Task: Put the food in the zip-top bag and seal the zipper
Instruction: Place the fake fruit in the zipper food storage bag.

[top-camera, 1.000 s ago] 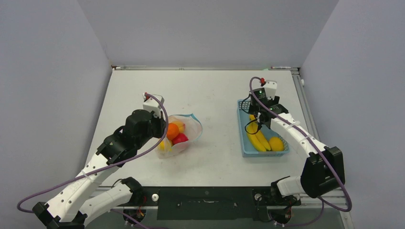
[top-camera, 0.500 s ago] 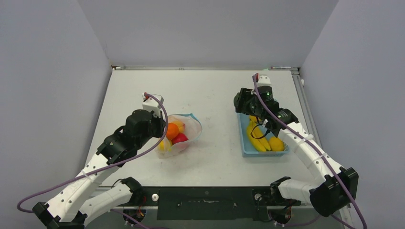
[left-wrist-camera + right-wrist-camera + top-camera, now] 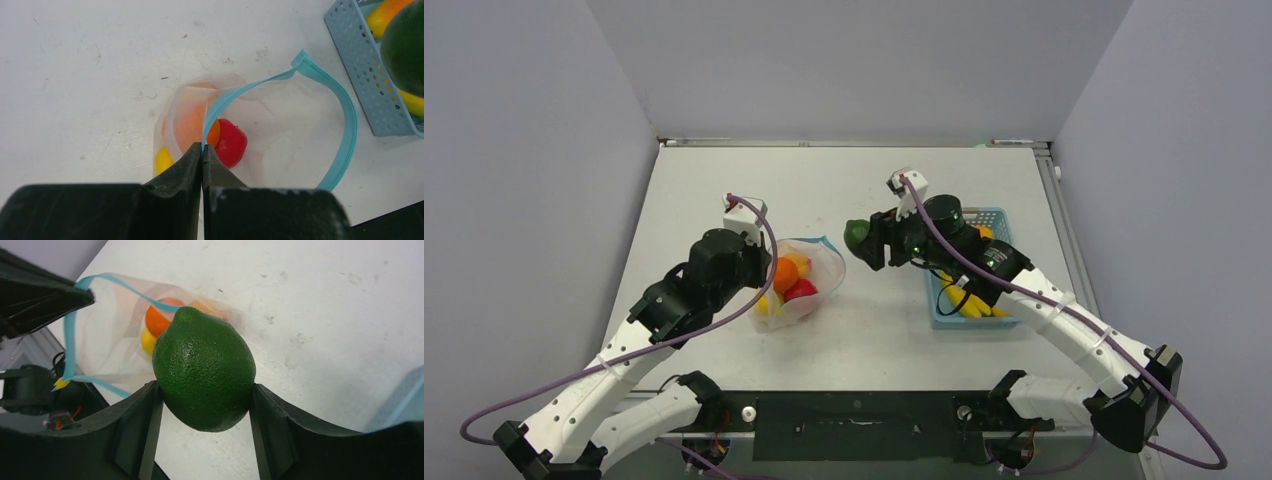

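The clear zip-top bag [image 3: 814, 275] lies left of centre, its mouth held wide. My left gripper [image 3: 202, 149] is shut on the near side of its light blue zipper [image 3: 345, 135]. Inside the bag sit an orange fruit [image 3: 785, 274], a red one [image 3: 231, 142] and a yellow one [image 3: 163, 159]. My right gripper [image 3: 204, 390] is shut on a green avocado [image 3: 204, 369] and carries it in the air between the basket and the bag's mouth. The same avocado [image 3: 858, 235] shows at the table's middle in the top view. Yellow bananas [image 3: 965, 300] lie in the basket.
A light blue mesh basket [image 3: 1002, 216] stands at the right with an orange-yellow fruit [image 3: 985, 232] in its far part. The right arm [image 3: 1034, 290] reaches across it. Grey walls close in the table on three sides.
My right gripper has lifted the green avocado out of the basket and swung left toward the bag. The left gripper and the bag have stayed put.
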Motion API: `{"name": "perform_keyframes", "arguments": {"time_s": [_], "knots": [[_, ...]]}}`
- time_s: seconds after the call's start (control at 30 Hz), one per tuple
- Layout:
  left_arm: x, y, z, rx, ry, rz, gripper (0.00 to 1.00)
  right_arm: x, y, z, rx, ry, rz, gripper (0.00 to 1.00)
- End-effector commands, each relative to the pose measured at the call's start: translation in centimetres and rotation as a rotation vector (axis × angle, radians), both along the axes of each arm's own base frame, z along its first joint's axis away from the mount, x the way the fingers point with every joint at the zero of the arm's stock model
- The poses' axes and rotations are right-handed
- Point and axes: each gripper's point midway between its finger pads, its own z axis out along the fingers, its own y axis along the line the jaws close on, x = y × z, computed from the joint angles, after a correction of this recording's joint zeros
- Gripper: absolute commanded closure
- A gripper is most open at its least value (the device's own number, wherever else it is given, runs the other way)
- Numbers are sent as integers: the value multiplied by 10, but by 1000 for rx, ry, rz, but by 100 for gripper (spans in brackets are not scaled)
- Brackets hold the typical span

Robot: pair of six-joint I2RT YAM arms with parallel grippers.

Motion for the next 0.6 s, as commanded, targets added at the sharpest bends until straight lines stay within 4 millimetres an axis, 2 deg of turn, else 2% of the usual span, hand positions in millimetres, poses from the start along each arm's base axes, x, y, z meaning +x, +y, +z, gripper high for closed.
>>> {"name": "perform_keyframes", "arguments": {"time_s": [0.0,0.27,0.47,0.57], "knots": [[9,0,12,-16,-58,13,100,-18,30,53,85,-141,115,85],[9,-1,11,-14,-57,10,100,-40,75,53,63,-167,222,85],[8,-2,13,-24,-65,0,100,-44,98,37,2,-170,248,85],[7,-2,14,-25,-66,-3,100,-41,107,20,-64,-162,231,85]]}}
